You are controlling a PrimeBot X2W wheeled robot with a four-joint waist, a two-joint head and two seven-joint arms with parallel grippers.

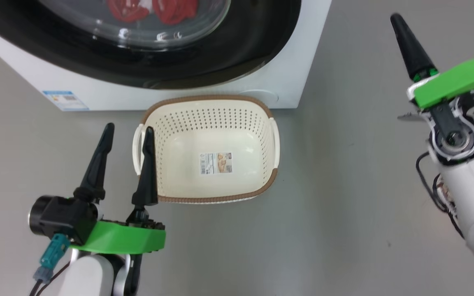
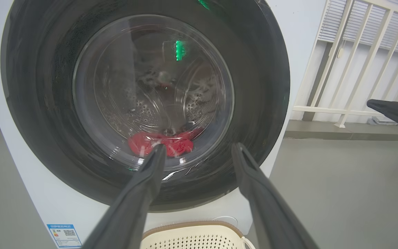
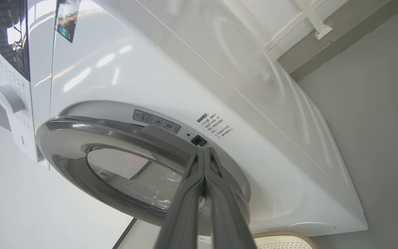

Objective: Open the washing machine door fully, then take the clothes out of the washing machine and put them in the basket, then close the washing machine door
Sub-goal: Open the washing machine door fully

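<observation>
Washing machine door [image 2: 147,100] isn't swung open yet, so opening is the step. Right fingers [image 3: 188,200], pressed together, aim at its edge; left fingers [image 1: 99,160] spread. Next, hook and pull.

You have a smooth grey floor [image 1: 344,230] all across your head view. In your left wrist view, a white railing [image 2: 354,69] of upright and slanted bars stands at the right on a low brownish-grey kerb [image 2: 323,133]. Slatted blinds [image 2: 365,33] hang behind it. A small grey object [image 2: 378,120], too blurred to identify, lies at its foot.
</observation>
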